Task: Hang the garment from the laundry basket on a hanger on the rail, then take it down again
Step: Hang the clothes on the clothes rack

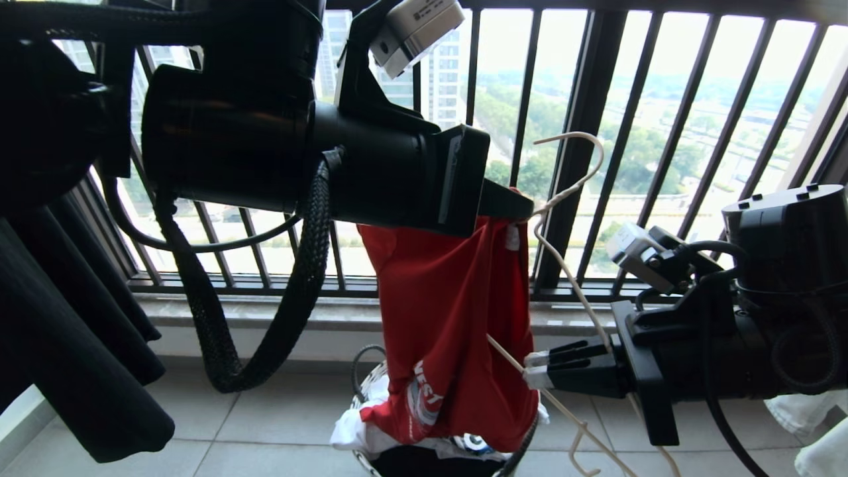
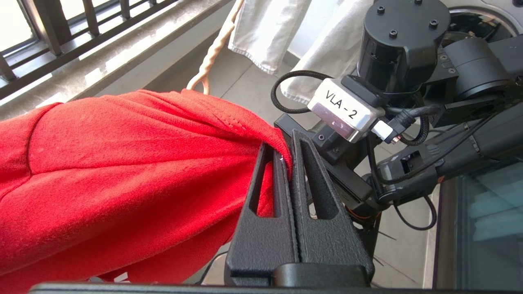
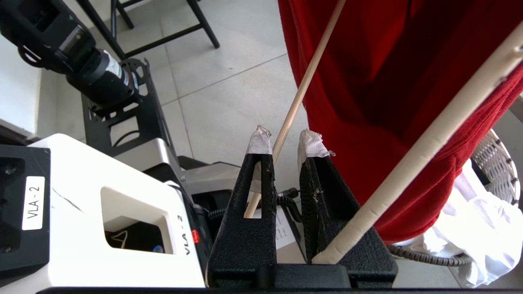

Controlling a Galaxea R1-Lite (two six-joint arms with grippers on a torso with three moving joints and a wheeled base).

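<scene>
The red garment (image 1: 444, 311) hangs bunched from my left gripper (image 1: 527, 209), which is shut on its top edge high in front of the window. Its hem droops into the laundry basket (image 1: 368, 384) on the floor. In the left wrist view both jaws press on a fold of the garment (image 2: 122, 163) at the left gripper (image 2: 286, 143). The thin white hanger (image 1: 570, 189) stands tilted just right of the shirt, hook up and free. My right gripper (image 1: 534, 368) is lower, shut on the hanger (image 3: 441, 134) deep between its taped fingers (image 3: 312, 145). The rail is out of view.
The dark barred window railing (image 1: 583, 132) and a stone sill run behind. A black garment (image 1: 66, 331) hangs at far left and pale cloth (image 1: 808, 411) at far right. Black and white clothing (image 1: 358, 430) lies in the basket (image 3: 496, 163). The robot's white base (image 3: 102, 204) is below the right wrist.
</scene>
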